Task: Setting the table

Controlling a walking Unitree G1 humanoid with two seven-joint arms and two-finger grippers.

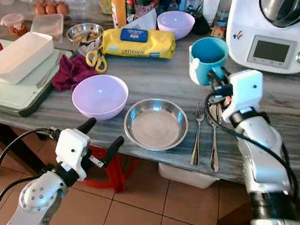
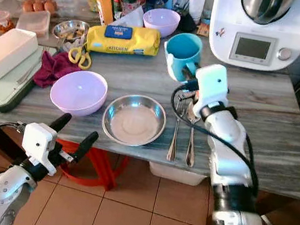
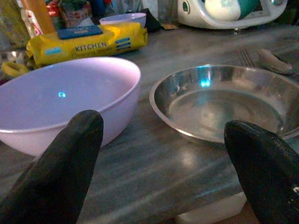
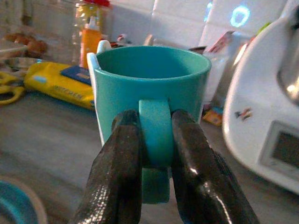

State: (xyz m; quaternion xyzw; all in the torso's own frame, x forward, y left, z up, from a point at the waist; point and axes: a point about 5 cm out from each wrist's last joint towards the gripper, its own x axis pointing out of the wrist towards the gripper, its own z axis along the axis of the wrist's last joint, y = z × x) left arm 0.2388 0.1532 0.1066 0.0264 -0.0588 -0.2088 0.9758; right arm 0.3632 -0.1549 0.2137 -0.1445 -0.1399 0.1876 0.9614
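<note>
2 black fingers of the right gripper [image 4: 156,154] pinch the handle of the teal ceramic mug [image 1: 207,57] – upright above the grey wooden bench [image 1: 288,106], behind the steel fork [image 1: 197,132]. Left gripper [image 1: 100,138] – fingers wide – hovers before the lilac plastic bowl [image 1: 99,95].

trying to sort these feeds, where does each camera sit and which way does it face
Left eye view: on the head, looking down at the table; both arms show.
Right eye view: same scene, offset sideways.
Left wrist view: on the left wrist, level with the table edge, facing the purple bowl and steel dish between its open fingers.
Right wrist view: along the right gripper, clamped on the teal mug handle.
Shared: both wrist views show the yellow pack.
</note>
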